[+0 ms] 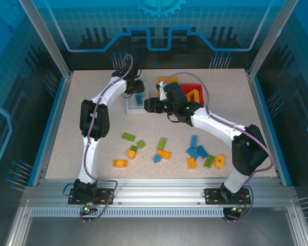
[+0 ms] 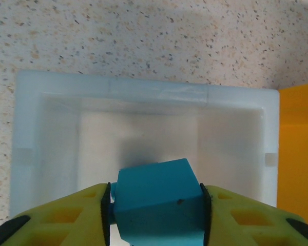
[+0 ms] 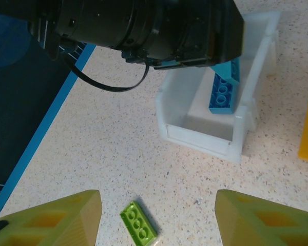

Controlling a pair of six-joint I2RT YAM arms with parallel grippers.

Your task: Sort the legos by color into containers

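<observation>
Legos lie in two places relative to the jaws. One blue brick (image 2: 154,197) is clamped between the yellow fingers of the left gripper (image 2: 156,220), directly over the white bin (image 2: 143,87). The brick's lower edge is cut off by the frame and its studs cannot be seen. To the right of those jaws, a strip of the yellow-orange bin (image 2: 297,148) touches the white bin's wall, with the rest out of frame.

The right gripper (image 3: 156,215) has its jaws wide apart. A green lego (image 3: 138,228) lies flat on the table between them, nearer the left finger and touching neither. Ahead of these jaws stands the white bin, with a blue studded brick (image 3: 223,95) leaning tilted inside. The left arm's dark wrist (image 3: 143,25) hides that brick's top and the bin's far end, so whether it is the clamped brick cannot be told.

From above, loose green (image 1: 128,136), orange (image 1: 119,163) and blue (image 1: 196,151) bricks are scattered on the table (image 1: 72,128), well behind both grippers. The right arm covers part of the red bin (image 1: 195,95).
</observation>
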